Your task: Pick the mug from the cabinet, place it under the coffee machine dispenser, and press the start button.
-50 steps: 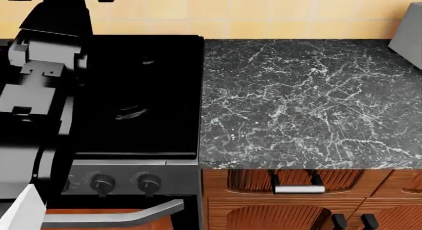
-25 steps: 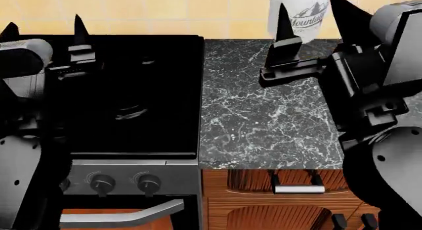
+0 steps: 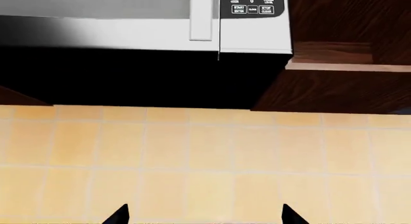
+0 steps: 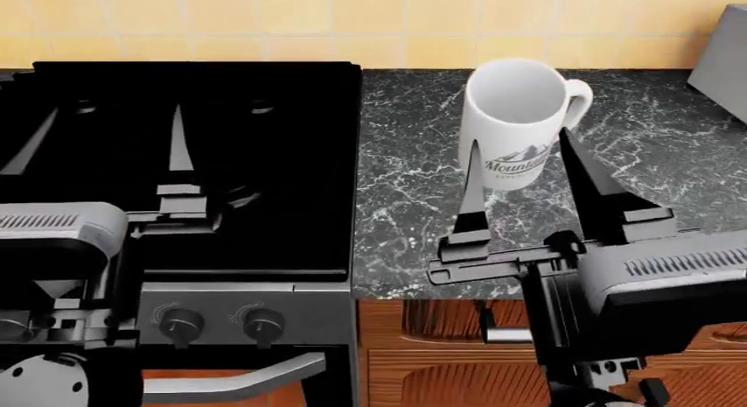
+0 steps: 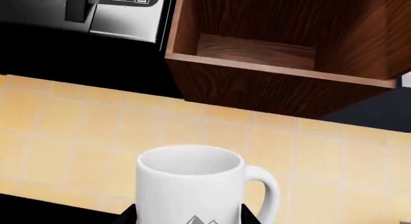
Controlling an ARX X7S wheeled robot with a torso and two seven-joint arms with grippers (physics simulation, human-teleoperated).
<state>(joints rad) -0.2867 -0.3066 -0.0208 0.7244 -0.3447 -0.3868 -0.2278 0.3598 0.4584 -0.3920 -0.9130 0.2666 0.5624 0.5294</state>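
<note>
Your mug (image 4: pixel 516 127) is held upright in the air above the marble counter (image 4: pixel 653 232), open mouth up, loop handle turned toward the wall side and away from the stove, mountain logo facing the robot. It sits between the 2 fingers of your right gripper (image 4: pixel 527 192); the jaws hold its lower body. The right wrist view confirms the mug (image 5: pixel 192 185) centred between the dark fingertips, with an open wooden cabinet (image 5: pixel 276 65) above it against the tiled wall and a microwave (image 5: pixel 122 12) beside that cabinet.

Your left gripper (image 4: pixel 100 144) hangs over the black stove (image 4: pixel 268 162), jaws spread wide, nothing between them. Its wrist view shows both fingertips (image 3: pixel 119 215) against tile.

A grey object (image 4: pixel 723 61) is cut off at the frame edge, beyond the right gripper on the side away from the stove; what it is cannot be told.
</note>
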